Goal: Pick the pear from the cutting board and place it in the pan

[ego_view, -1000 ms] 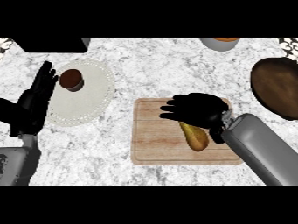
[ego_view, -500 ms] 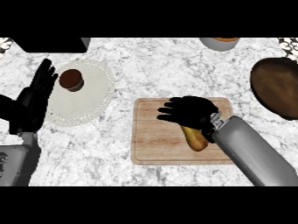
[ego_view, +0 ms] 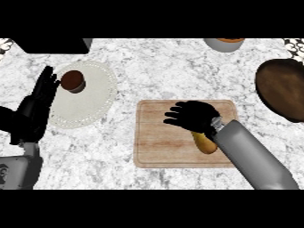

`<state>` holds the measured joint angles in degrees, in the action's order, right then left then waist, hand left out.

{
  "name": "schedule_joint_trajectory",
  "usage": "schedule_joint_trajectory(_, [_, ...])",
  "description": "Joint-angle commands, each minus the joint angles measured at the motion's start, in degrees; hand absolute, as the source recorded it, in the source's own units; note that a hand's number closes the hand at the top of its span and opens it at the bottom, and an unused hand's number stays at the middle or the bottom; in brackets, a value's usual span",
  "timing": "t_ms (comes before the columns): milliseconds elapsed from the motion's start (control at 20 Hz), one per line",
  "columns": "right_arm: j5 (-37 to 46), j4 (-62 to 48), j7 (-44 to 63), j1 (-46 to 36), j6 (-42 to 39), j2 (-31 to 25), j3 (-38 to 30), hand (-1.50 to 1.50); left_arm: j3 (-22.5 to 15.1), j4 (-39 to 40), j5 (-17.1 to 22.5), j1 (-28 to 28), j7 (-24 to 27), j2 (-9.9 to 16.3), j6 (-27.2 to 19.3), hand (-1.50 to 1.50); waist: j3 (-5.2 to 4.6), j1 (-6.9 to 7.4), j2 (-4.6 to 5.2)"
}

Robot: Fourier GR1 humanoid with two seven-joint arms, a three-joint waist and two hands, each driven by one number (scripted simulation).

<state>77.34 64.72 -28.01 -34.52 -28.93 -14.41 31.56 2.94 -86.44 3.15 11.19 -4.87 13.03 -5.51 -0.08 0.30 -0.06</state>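
Observation:
The yellow-brown pear lies on the wooden cutting board, toward its right side, with its upper end hidden under my right wrist. My right hand hovers over the board's upper middle, past the pear, with relaxed fingers pointing left and nothing in them. The dark brown pan sits at the counter's right edge, apart from the board. At the left edge my left hand rests open, fingers up.
A white plate left of the board carries a small brown cup. A grey bowl stands at the back, partly cut off. A black block occupies the back left corner.
My right hand has slid left and slightly toward me over the board, so its wrist now covers the pear's top. The pear has shifted slightly to the right, and my left hand has hardly moved.

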Motion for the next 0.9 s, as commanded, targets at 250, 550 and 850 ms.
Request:
schedule_joint_trajectory(250, [2.8,-3.8,-9.7,-1.4,2.1,0.3,0.8,1.5,1.8,2.7,-0.3,0.1,3.2,0.0,1.4,0.0,0.08,0.26,0.13])
schedule_joint_trajectory(550, [6.5,-5.7,-9.8,-1.9,2.7,3.8,-0.4,1.5,1.5,1.2,-1.3,1.3,-0.2,-0.9,1.0,0.0,0.09,0.06,0.05])
schedule_joint_trajectory(850, [-1.5,-4.1,15.4,10.5,-1.0,8.3,-19.3,1.5,3.6,2.5,-1.5,-0.6,1.1,0.3,-0.5,0.0,0.12,-4.36,-0.99])
